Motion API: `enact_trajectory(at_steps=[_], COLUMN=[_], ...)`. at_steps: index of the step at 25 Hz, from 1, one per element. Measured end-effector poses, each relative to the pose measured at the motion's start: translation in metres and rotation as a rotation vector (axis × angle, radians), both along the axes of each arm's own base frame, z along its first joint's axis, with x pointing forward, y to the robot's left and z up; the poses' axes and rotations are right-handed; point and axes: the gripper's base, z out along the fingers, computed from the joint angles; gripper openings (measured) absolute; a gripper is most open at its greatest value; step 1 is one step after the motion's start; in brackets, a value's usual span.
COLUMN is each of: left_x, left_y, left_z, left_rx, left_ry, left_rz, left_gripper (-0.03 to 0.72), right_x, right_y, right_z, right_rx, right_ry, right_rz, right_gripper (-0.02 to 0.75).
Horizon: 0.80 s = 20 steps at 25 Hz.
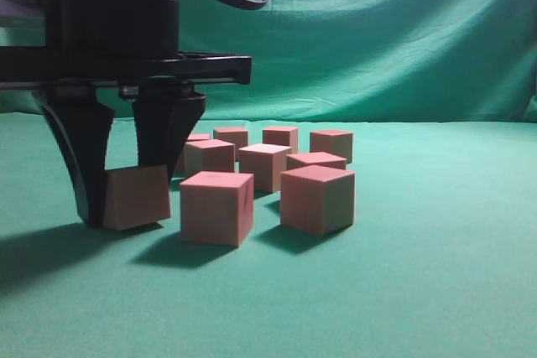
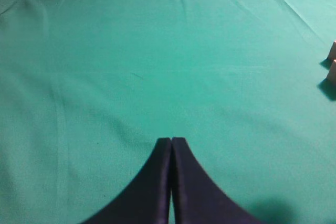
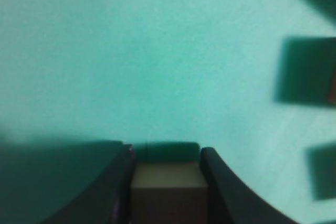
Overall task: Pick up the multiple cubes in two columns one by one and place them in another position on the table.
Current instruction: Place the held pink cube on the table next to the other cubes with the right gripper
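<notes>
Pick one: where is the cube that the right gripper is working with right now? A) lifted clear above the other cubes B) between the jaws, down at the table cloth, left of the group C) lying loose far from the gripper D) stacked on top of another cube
B: in the exterior view the cube sits between the right gripper fingers, low on the table, left of the other cubes; the right wrist view also shows it between the jaws.

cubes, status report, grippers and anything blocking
Right gripper shut on one cube, low at the table. Left gripper shut, empty, off to the side. Other cubes clustered right beside it; nothing else in the way.
</notes>
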Motion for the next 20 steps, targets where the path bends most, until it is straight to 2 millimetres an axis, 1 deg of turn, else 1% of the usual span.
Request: enact_trajectory(at_steps=[8, 9, 13, 15, 16, 18, 20], left_x=[0.0, 0.0, 0.0, 0.0, 0.0, 0.0, 0.0], left_y=[0.0, 0.0, 0.0, 0.0, 0.0, 0.0, 0.0], left_z=[0.0, 0.0, 0.0, 0.0, 0.0, 0.0, 0.0], left_rx=[0.0, 0.0, 0.0, 0.0, 0.0, 0.0, 0.0], left_ry=[0.0, 0.0, 0.0, 0.0, 0.0, 0.0, 0.0], left_rz=[0.0, 0.0, 0.0, 0.0, 0.0, 0.0, 0.0], left_gripper=[0.0, 0.0, 0.0, 0.0, 0.0, 0.0, 0.0], right_x=[0.0, 0.0, 0.0, 0.0, 0.0, 0.0, 0.002], right_y=[0.0, 0.0, 0.0, 0.0, 0.0, -0.002, -0.003], right_z=[-0.001, -0.001, -0.002, 0.002, 0.005, 0.017, 0.04], right_rx=[-0.001, -0.002, -0.005, 0.0, 0.002, 0.015, 0.046], right_ry=[-0.001, -0.001, -0.001, -0.007, -0.011, -0.035, -0.092], right_rz=[0.01, 0.014, 0.025, 0.042, 0.054, 0.074, 0.089], right_gripper=[0.258, 0.312, 0.48, 0.57, 0.598, 0.597, 0.597])
